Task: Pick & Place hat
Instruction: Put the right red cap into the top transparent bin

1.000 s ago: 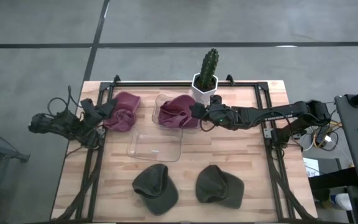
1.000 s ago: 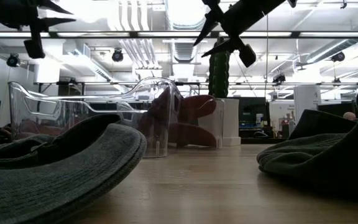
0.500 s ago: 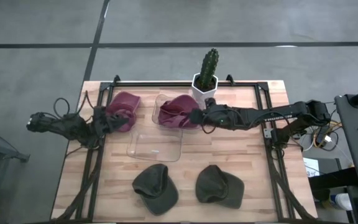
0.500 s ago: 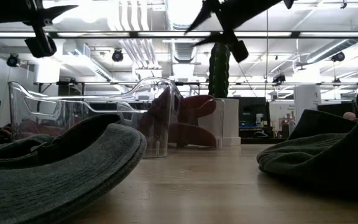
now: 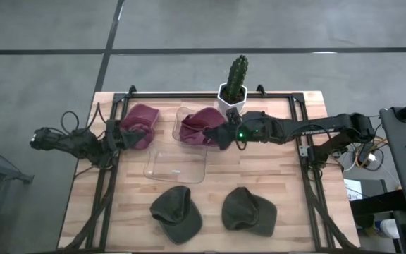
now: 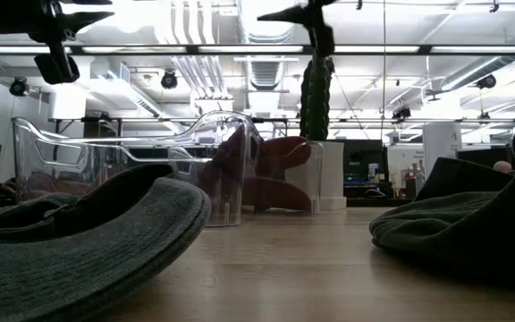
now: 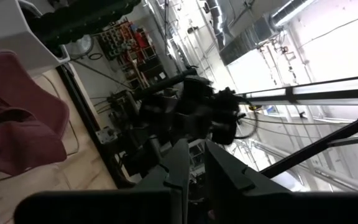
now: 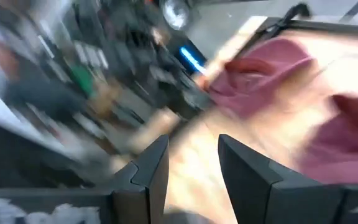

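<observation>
Right gripper point(image 5: 220, 136), fingers apart and empty, hangs over the maroon hat point(image 5: 201, 128) in the clear bin point(image 5: 180, 116) near the table's point(image 5: 280, 212) back edge, right beside the potted cactus point(image 5: 234, 86). A careless swing could topple that pot (or snag the bin wall). Left gripper point(image 5: 123, 138), fingers nearly together, waits at the other maroon hat point(image 5: 141, 121) near the back-left corner.

You see two maroon hats point(image 5: 138, 125) point(image 5: 201, 126) at the far side, two olive-green hats point(image 5: 176, 213) point(image 5: 248, 210) near, a green cactus point(image 5: 237, 72) in a white pot point(image 5: 231, 101), and a pale wood table point(image 5: 273, 169).
</observation>
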{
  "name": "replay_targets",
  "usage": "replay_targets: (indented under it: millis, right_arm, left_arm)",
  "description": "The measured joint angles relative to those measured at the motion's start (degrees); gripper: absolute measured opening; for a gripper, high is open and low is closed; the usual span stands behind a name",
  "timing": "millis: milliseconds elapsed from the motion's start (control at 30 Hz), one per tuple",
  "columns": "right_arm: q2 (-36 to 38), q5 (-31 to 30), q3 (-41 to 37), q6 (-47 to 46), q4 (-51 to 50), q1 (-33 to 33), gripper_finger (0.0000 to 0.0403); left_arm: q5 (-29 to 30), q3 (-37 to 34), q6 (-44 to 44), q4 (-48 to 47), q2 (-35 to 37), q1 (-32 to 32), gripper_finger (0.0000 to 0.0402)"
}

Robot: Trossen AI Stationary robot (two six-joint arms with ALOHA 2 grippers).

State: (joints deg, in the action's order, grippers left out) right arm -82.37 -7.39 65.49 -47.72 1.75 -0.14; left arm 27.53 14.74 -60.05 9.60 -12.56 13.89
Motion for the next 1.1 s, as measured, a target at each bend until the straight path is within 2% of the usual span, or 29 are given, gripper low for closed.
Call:
replay_targets:
  millis: [67,267,500,800,967,1100]
  right_arm:
    - [-0.1,0.1,3.4,7.4,-10.3,0.6,0.0134]
    - [-3.2,1.7,12.8,18.9,-33.6,0.6,0.0134]
    - [-9.3,0.8,17.6,33.7,-40.1,0.5,0.0135]
    - [-18.6,-9.4,26.6,49.1,-54.2,0.5,0.0171]
    - [-23.2,-14.7,30.6,53.1,-57.3,0.3,0.0193]
    - [-25.8,-15.3,32.5,59.5,-57.6,-0.2,0.0194]
  left_arm:
    - [0.0,0.0,0.0,0.0,0.0,0.0,0.0044]
    - [0.0,0.0,-0.1,-0.2,0.0,0.0,0.0044]
    - [0.0,0.0,-2.0,-0.3,0.0,0.0,0.0044]
    - [0.0,0.0,-5.3,-0.3,0.0,0.0,0.0044]
    - [0.0,0.0,-6.0,-0.3,0.0,0.0,0.0044]
    - [0.0,0.0,-6.0,-0.3,0.0,0.0,0.0044]
